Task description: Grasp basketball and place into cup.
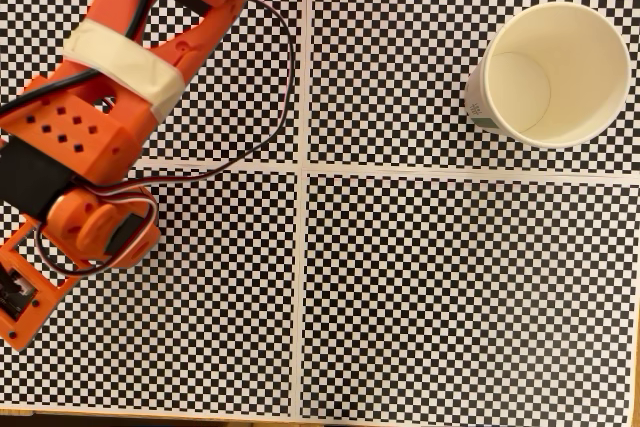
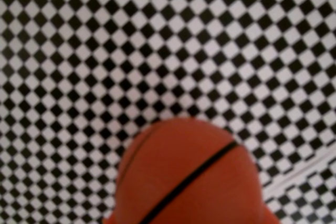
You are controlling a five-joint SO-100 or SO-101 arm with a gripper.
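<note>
The ball (image 2: 188, 174) sits huge and close at the bottom of the wrist view, over the checkered mat (image 2: 157, 35), so I judge the pickup is done and the carry and drop are left. I can't make out the fingers, so whether they are clamped on it I cannot tell. In the fixed view the cup (image 1: 590, 97) stands upright at upper right, empty, well apart from the arm (image 1: 90, 137).

The orange basketball (image 2: 189, 174) (one black seam) fills the wrist view's bottom; the white cup (image 1: 560, 72) stands upright, empty.
</note>
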